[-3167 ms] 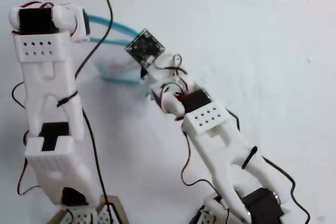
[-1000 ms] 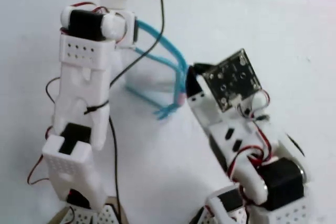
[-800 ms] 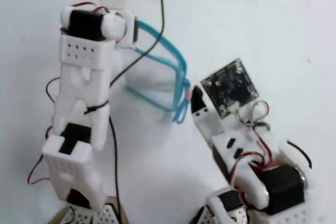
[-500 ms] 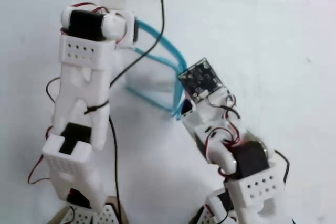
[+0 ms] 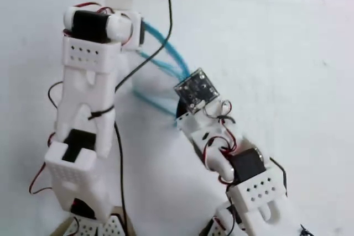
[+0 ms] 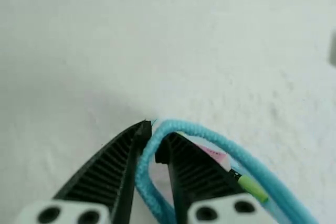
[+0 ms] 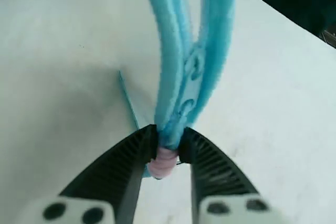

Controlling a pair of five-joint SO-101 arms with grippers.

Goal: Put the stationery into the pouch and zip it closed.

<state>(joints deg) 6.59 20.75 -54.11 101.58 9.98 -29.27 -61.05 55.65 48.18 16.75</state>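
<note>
Pouch (image 5: 157,78) over plain white table (image 5: 287,53)

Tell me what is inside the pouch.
Inside the pouch, by the left tool, a pink item and a green-tipped one show; that tool hides the rest.

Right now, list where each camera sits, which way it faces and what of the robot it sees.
High view: fixed above the table, looking down; both arms meet at the blue-edged pouch.
Left wrist view: on the left arm, looking along the left claw, shut on the pouch's blue edge.
Right wrist view: on the right arm, looking along the right claw, shut on the pouch's end.
Shared: both wrist views show that pouch, gripped at different spots.
</note>
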